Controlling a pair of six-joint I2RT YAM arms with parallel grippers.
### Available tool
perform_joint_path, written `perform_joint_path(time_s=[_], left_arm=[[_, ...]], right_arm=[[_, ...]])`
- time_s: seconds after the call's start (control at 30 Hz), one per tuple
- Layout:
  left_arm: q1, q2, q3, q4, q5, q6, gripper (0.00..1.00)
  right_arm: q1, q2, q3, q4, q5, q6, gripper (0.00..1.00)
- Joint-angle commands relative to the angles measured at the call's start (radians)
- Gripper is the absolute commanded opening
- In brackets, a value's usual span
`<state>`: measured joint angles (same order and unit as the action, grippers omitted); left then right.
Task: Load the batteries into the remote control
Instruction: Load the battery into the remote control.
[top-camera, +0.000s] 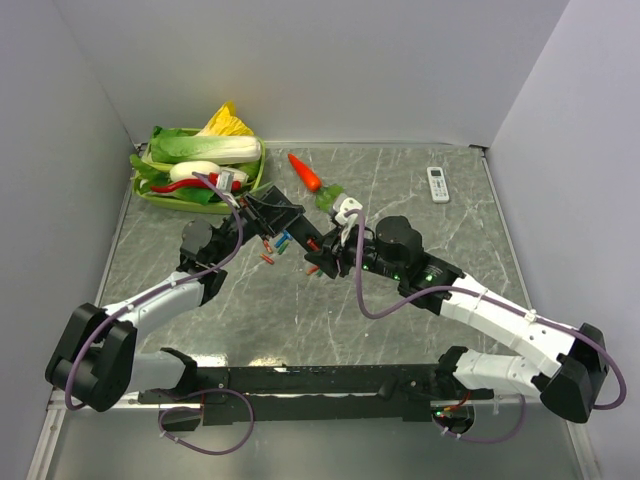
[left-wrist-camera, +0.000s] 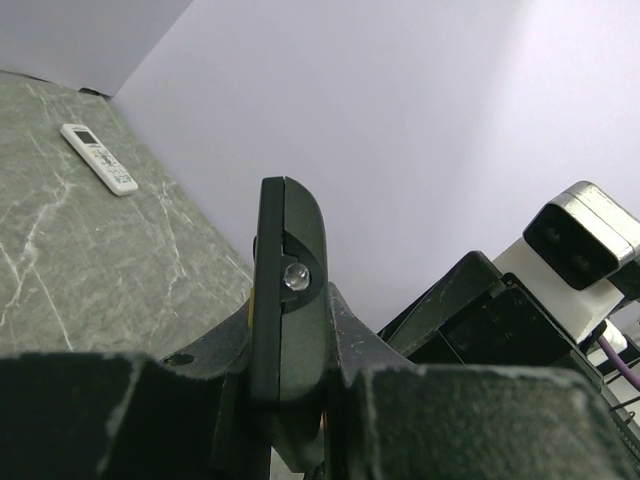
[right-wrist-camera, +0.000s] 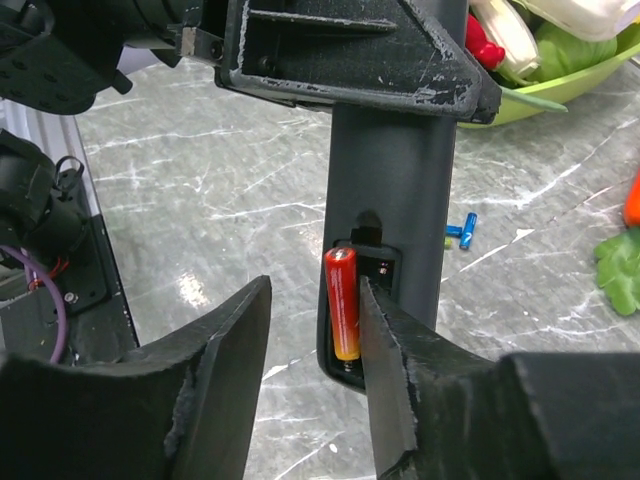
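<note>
Soft, even light from above fills all three views, bright and with no hard shadows. Only faint, blurred shade lies on the desk (top-camera: 300, 320). A pale glare spot shows on its marble surface in the right wrist view. The nearest dark parts in both wrist views look slightly soft and underexposed.

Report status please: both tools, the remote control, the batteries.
Left tool shut on slim black rectangular remote control. Right tool open around red-orange cylindrical battery in the remote's open compartment. No obstruction seen; small blue battery loose on grey marble table.
</note>
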<state>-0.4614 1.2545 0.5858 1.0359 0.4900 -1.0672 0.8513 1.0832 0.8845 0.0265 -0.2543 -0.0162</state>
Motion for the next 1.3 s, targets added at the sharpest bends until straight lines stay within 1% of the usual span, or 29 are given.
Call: perform_joint_path(time_s=[0.0,0.07,0.1,0.3,0.47,0.53,0.7,0.73,0.77,0.8,0.87,0.93,0.97,1.1,1.2,1.23,1.27], left_arm=[[-0.005,-0.013,0.040,0.121,0.039,-0.048,0.02],[-0.005,-0.012,0.039,0.127,0.042,-0.051,0.02],[-0.005,-0.013,0.039,0.125,0.042,-0.050,0.02],[-0.005,-0.017,0.037,0.127,0.044,-0.054,0.02],[-0.005,-0.018,0.042,0.116,0.050,-0.051,0.02],[-0.005,-0.018,0.042,0.110,0.053,-0.051,0.02],[-0.005,0.000,0.052,0.124,0.094,-0.066,0.02],[-0.005,0.005,0.055,0.127,0.101,-0.071,0.02],[-0.005,0.006,0.060,0.130,0.110,-0.079,0.02],[-0.005,0.016,0.069,0.133,0.130,-0.080,0.02],[-0.005,0.022,0.078,0.145,0.154,-0.089,0.02],[-0.005,0.031,0.094,0.156,0.188,-0.097,0.02],[-0.005,0.036,0.097,0.162,0.200,-0.105,0.02],[-0.005,0.059,0.137,0.170,0.268,-0.128,0.02],[-0.005,0.062,0.164,0.130,0.308,-0.122,0.02],[-0.005,0.060,0.170,0.109,0.321,-0.114,0.02],[-0.005,0.057,0.178,0.055,0.326,-0.094,0.02]], right_arm=[[-0.005,-0.040,0.030,-0.010,0.067,-0.013,0.51],[-0.003,-0.049,0.027,-0.010,0.073,-0.013,0.54],[-0.003,-0.054,0.028,-0.010,0.076,-0.016,0.57],[-0.003,-0.063,0.031,-0.020,0.093,-0.024,0.63],[-0.003,-0.080,0.036,-0.022,0.119,-0.037,0.66],[-0.003,-0.094,0.041,-0.056,0.124,-0.050,0.67],[-0.009,-0.141,0.111,-0.112,0.076,-0.128,0.79],[-0.014,-0.144,0.128,-0.152,0.057,-0.140,0.80],[-0.026,-0.146,0.167,-0.171,0.035,-0.162,0.83],[-0.034,-0.144,0.188,-0.193,-0.023,-0.174,0.84],[-0.044,-0.143,0.237,-0.252,-0.075,-0.223,0.86],[-0.047,-0.152,0.254,-0.281,-0.141,-0.275,0.87],[-0.049,-0.158,0.254,-0.284,-0.161,-0.334,0.86],[-0.058,-0.183,0.238,-0.312,-0.272,-0.480,0.83],[-0.064,-0.161,0.264,-0.393,-0.345,-0.589,0.77],[-0.063,-0.145,0.283,-0.408,-0.362,-0.634,0.71],[-0.064,-0.137,0.289,-0.427,-0.368,-0.652,0.68]])
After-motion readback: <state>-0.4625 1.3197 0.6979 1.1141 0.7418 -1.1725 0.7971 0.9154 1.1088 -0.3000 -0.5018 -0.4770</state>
